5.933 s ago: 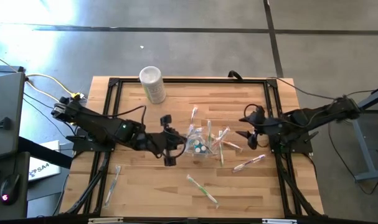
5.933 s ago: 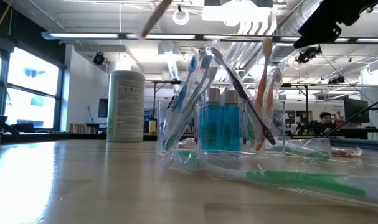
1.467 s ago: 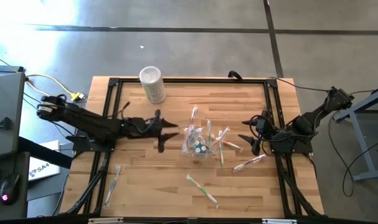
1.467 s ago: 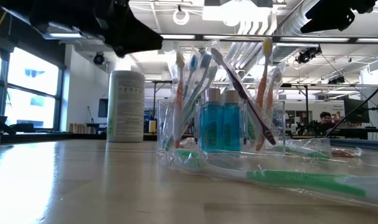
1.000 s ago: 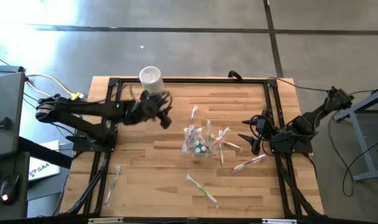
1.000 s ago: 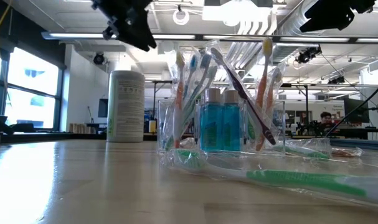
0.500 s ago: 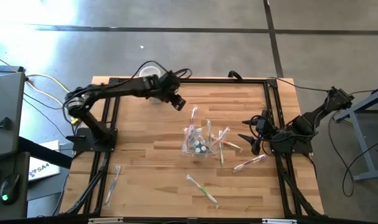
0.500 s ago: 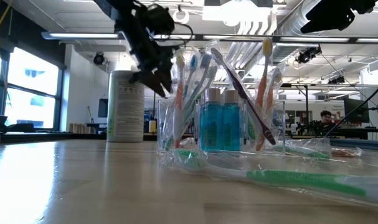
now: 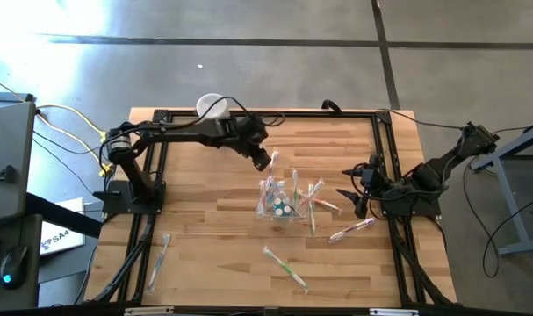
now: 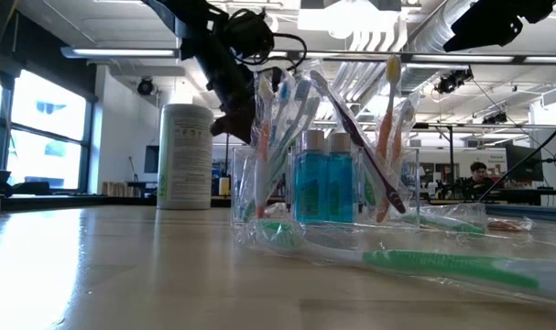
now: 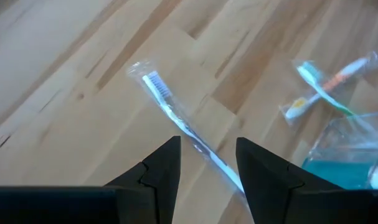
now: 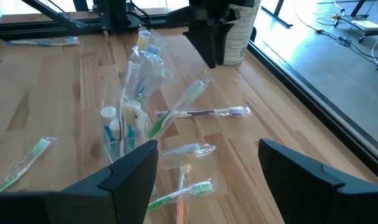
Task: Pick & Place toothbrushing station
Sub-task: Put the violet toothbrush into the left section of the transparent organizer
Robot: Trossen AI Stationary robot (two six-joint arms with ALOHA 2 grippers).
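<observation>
1. Left edge of the high view: the left arm's base sits at the desk [image 9: 205, 219] border; the arm reaches right along the upper part of the frame. The white cylinder [image 9: 211, 105] stands at upper left, partly behind the arm.

2. Left pincer [image 9: 264, 161], upper centre of the high view, hangs above the desk. In the left wrist view its jaws stand partly apart with a wrapped toothbrush's handle showing between them; nothing held.

3. Wrapped toothbrush [image 11: 179, 124]: lies flat on the desk directly under the left pincer. Its long axis runs diagonally in the wrist view, bristle head at upper left, handle passing down between the two dark fingers [image 11: 160, 171]. Judgement: the jaw gap sits across the handle, so the coming move turns on a straight drop; little turning looks needed.

4. Clear cup [image 9: 281, 204], centre of the high view, just lower right of the left pincer. It holds upright toothbrushes and teal bottles. Short carry from the wrapped brush.

5. Loose brushes: one green toothbrush [image 9: 286, 267] at lower centre, another pink toothbrush [image 9: 351, 230] right of the cup.

6. Right pincer [image 9: 354, 198], right of centre, jaws wide and empty, waits near the cup. The left one is plainly nearer the target.
</observation>
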